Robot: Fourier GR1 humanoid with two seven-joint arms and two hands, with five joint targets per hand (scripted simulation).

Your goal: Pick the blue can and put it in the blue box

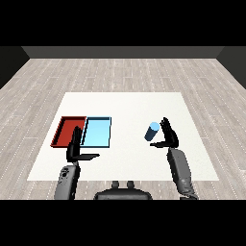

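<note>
A blue can (152,131) stands upright on the white table (129,108), right of the middle. My right hand (168,135) is just to its right, fingers straight and pointing up, thumb reaching left under the can's base; it is open and I cannot tell if it touches the can. The light blue tray (97,132) lies left of centre, holding nothing. My left hand (75,149) hovers over the near edges of the trays, open, fingers up and thumb stretched right.
A red tray (67,129) lies against the blue tray's left side, partly hidden by my left hand. Grey wooden floor surrounds the table.
</note>
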